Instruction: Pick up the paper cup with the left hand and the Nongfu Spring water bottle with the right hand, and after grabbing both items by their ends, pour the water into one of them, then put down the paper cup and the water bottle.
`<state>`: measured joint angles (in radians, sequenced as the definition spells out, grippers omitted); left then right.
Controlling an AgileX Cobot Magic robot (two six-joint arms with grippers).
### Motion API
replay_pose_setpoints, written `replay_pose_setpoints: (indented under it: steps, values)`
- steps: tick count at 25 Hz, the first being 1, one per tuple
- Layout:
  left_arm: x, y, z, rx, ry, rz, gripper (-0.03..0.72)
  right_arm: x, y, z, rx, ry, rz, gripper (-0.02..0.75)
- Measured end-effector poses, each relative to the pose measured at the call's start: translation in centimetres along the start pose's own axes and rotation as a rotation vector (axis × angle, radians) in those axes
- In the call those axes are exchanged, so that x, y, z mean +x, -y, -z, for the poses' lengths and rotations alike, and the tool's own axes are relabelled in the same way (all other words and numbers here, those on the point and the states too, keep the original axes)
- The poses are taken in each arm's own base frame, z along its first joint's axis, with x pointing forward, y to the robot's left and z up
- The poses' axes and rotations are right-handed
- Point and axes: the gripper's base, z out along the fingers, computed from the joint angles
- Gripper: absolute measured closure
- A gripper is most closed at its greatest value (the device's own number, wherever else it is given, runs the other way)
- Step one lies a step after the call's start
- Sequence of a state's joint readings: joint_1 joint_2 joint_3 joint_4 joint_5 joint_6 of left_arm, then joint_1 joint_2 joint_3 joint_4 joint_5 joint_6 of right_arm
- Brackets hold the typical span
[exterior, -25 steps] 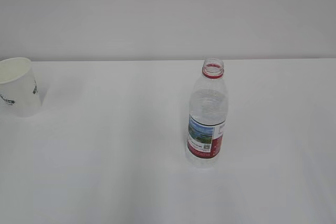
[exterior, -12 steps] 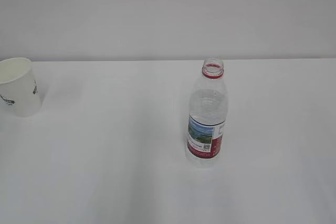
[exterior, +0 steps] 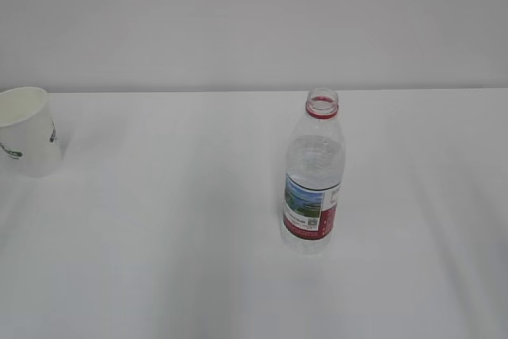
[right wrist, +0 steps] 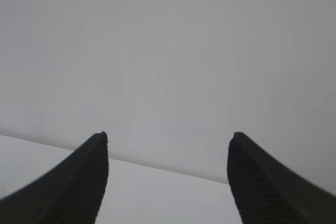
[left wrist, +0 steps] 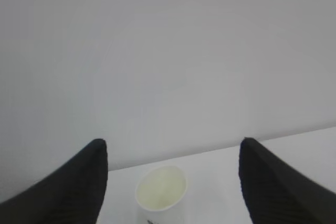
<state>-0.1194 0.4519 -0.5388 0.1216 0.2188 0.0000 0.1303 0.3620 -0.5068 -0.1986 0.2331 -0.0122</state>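
Item one: small white tapered paper cup with rolled rim, cream interior and a dark logo print, standing upright at the far left edge of the white desk; position unchanged over the past second. Item two: clear ribbed plastic Nongfu Spring water bottle, red neck ring, uncapped, red-banded landscape label, upright right of centre and well apart from the cup; likewise unchanged, with clear water visible in its upper body. Left hand: black jaws spread wide and empty, framing the cup's open mouth from the front and a little above, not touching it. Right hand: black jaws equally spread and empty, facing the pale wall and desk edge, the bottle not in its view. Neither arm shows in the exterior view. Change recorded: both hands have moved. Assessment: the task appears at its outset, nothing grasped or poured; the left hand seems lined up for the cup, while the right likely needs to find the bottle first.
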Motion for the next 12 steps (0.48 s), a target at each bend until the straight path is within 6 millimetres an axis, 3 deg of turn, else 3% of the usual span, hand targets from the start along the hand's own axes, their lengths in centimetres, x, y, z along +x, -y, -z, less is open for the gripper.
replay_pose_setpoints:
  steps: [12]
  values:
    - [0.3,0.4,-5.1,0.027,0.022,0.043,0.118,0.5,-0.9,-6.0,-0.055,0.002,0.009,0.204]
